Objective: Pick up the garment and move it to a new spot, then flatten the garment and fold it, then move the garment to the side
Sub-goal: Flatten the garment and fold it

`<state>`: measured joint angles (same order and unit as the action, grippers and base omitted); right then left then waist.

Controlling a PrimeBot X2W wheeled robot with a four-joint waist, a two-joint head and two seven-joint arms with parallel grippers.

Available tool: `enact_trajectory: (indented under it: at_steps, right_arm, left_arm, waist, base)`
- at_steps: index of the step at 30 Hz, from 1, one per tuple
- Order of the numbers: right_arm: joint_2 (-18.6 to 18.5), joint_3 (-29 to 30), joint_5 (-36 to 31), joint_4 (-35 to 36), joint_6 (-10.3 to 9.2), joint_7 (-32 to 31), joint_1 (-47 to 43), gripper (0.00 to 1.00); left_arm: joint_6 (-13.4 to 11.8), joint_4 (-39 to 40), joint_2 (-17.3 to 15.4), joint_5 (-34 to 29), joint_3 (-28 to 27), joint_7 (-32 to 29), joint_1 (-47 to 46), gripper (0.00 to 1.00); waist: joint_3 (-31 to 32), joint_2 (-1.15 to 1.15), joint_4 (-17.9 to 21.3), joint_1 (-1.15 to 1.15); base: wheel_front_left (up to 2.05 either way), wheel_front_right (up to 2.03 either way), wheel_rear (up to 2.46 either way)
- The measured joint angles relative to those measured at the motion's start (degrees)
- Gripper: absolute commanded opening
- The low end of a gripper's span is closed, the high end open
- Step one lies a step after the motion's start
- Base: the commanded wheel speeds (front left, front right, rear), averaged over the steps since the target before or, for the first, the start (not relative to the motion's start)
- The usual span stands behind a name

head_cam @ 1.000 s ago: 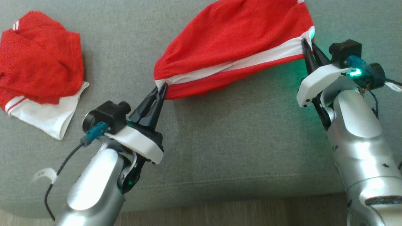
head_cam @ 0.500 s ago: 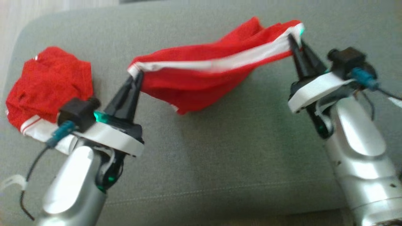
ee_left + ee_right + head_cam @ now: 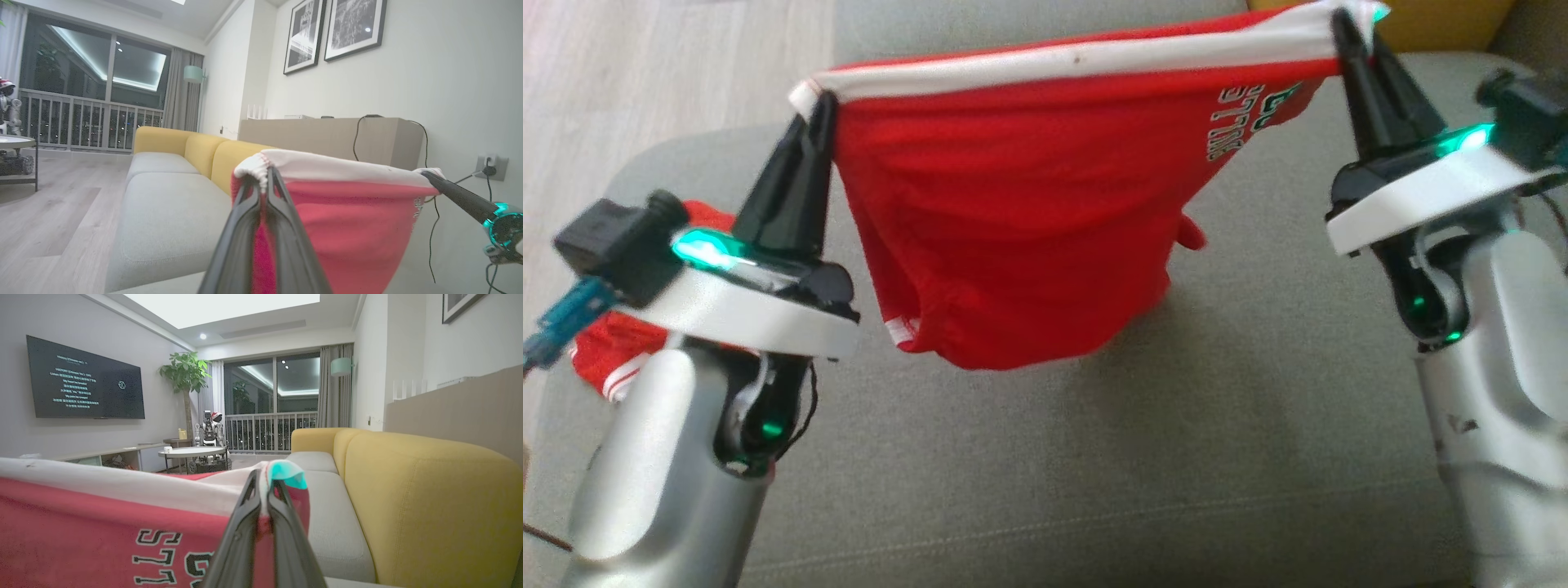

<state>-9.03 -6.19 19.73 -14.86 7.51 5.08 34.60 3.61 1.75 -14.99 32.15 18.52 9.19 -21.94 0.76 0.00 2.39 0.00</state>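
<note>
L tool point(image 3: 818, 106) and R tool point(image 3: 1342, 24) each clamped on the white band point(image 3: 1054, 61) of the garment point(image 3: 1013, 212), well apart, so it hangs taut & open above the sofa cushion point(image 3: 1176, 457) middle, prob. for laying flat.

Lettering point(image 3: 1232, 122) (upside down) on the garment point(image 3: 1005, 237) is too blurred to read.

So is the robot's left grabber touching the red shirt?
Touching. The left wrist view shows it plainly: the jaws of the left gripper are shut on the bunched white-banded corner of the red shirt.
</note>
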Motion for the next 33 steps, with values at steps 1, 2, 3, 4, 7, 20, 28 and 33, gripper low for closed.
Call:
enact_trajectory:
  at_steps: [1, 2, 3, 4, 7, 20, 28, 33]
  right_arm:
    - [0.07, 0.63, 0.0, 1.54, 0.0, -0.68, -0.42, 0.0]
    - [0.23, 1.29, 0.0, 3.0, 0.0, -1.44, -0.89, 0.0]
    - [0.57, 2.04, 0.0, 4.56, 0.0, -2.24, -1.49, 0.0]
    - [1.04, 2.72, -0.01, 5.98, 0.0, -3.04, -2.1, 0.0]
    - [2.85, 4.88, 0.01, 10.15, 0.01, -6.23, -3.96, 0.0]
    - [5.47, 9.96, 0.42, 16.22, 0.01, -18.56, -2.45, 0.0]
    - [5.46, 11.68, -2.94, 0.97, 0.01, -21.65, 27.69, 0.0]
    - [5.46, 14.85, -6.98, -10.32, 0.02, -13.12, 48.04, 0.0]
  left_arm:
    - [-0.54, 1.0, 0.05, 0.38, -0.44, -0.25, 0.0, 0.0]
    - [-1.18, 2.02, 0.22, 0.91, -0.97, -0.59, 0.0, 0.0]
    - [-1.74, 3.02, 0.45, 1.49, -1.37, -0.63, 0.0, 0.0]
    - [-2.34, 4.0, 0.64, 1.94, -1.77, -1.07, 0.0, 0.0]
    - [-4.01, 6.46, 0.82, 2.38, -2.93, -1.92, 0.02, 0.0]
    - [-6.05, 6.06, -0.68, 5.76, -3.59, -12.71, -5.16, 0.0]
    - [-0.4, -9.29, -3.11, 5.56, -2.04, -21.15, -37.1, 0.0]
    - [-0.96, -22.65, 1.65, 2.61, -2.85, -13.51, -57.35, 0.0]
  waist:
    - [0.32, 0.0, -0.07, 0.0]
    - [0.56, 0.0, -0.14, 0.0]
    - [0.74, 0.0, -0.21, 0.0]
    - [0.87, 0.0, -0.28, 0.0]
    - [1.12, 0.0, -0.42, 0.0]
    - [-4.5, 0.0, -0.16, 0.0]
    - [-17.6, 0.0, 0.17, 0.0]
    - [-27.1, -0.01, 0.27, 0.02]
  base:
    - [0.0, 0.0, 0.0]
    - [0.0, 0.0, 0.0]
    - [0.0, 0.0, 0.0]
    - [0.0, 0.0, 0.0]
    - [0.0, 0.0, 0.0]
    - [0.0, 0.0, 0.0]
    - [0.0, 0.0, 0.0]
    - [0.0, 0.0, 0.0]
